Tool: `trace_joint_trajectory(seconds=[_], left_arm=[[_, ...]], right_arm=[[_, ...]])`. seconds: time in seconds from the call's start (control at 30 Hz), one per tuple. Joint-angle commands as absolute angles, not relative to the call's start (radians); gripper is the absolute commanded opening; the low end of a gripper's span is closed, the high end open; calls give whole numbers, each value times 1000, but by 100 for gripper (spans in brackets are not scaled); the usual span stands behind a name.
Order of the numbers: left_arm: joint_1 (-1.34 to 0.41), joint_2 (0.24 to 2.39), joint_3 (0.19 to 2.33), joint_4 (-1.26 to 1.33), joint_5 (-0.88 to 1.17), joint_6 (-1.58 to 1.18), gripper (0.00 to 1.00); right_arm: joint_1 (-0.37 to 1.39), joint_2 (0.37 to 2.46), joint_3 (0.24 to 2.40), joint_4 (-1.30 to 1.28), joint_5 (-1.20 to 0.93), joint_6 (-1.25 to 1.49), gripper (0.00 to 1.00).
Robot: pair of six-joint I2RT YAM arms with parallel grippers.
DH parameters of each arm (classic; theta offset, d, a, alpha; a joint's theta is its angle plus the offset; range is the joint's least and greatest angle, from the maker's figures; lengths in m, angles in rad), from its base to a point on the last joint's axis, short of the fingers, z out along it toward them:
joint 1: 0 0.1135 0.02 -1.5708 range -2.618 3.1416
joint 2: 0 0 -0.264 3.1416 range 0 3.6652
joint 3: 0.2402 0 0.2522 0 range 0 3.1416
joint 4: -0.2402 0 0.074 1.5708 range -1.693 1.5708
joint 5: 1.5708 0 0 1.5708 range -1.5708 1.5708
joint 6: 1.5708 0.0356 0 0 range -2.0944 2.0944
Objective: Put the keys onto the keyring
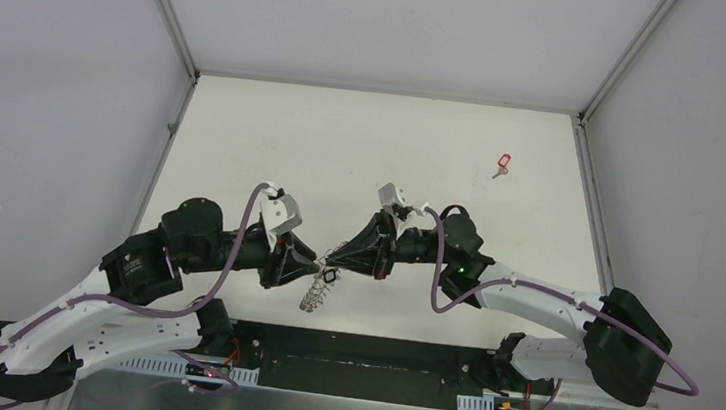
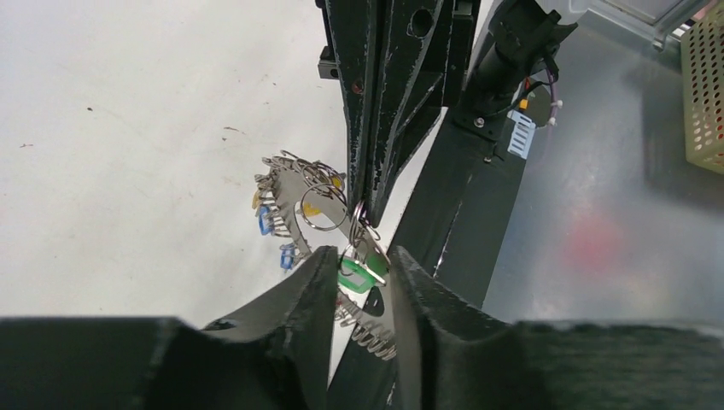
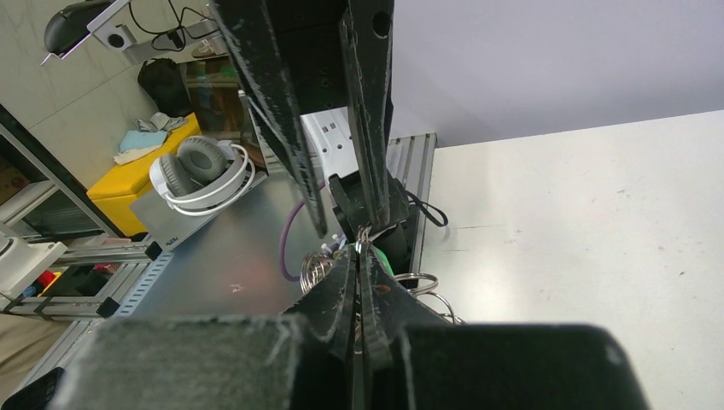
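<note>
Your two arms are a matched build: white shell links (image 1: 106, 331) near the bases and black joint housings (image 1: 194, 224) further out. A purple cable (image 1: 241, 225) is strung along each arm. The left end effector (image 2: 364, 256) has matte black fingers with a rough, layered surface. The right end effector (image 2: 363, 207) has black wedge-shaped fingers scuffed pale at the edges (note one small reddish screw (image 2: 357, 86) in the side). Each wrist carries a white camera block (image 1: 283, 212). You'll see a green light (image 1: 460, 271) on the right arm.
</note>
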State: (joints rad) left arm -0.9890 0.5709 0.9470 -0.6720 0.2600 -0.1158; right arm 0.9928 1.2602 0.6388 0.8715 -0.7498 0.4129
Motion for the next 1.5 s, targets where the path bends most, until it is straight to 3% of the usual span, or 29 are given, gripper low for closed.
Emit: trace_joint_trajectory(seconds=[0.0, 0.13, 0.3, 0.93, 1.47], left_arm=[[-996, 590, 941, -615, 266, -115, 24], [-996, 595, 940, -641, 243, -111, 8], [-996, 594, 939, -666, 216, -108, 4], [-997, 635, 851, -505, 279, -90, 1], [-996, 491, 693, -341, 361, 39, 0]], right_arm=[[997, 1208, 638, 969, -761, 412, 0], [997, 1200, 638, 968, -759, 411, 0], [997, 1194, 639, 966, -756, 410, 0], [997, 1180, 641, 968, -759, 411, 0], [997, 1172, 619, 1064, -792, 424, 0]])
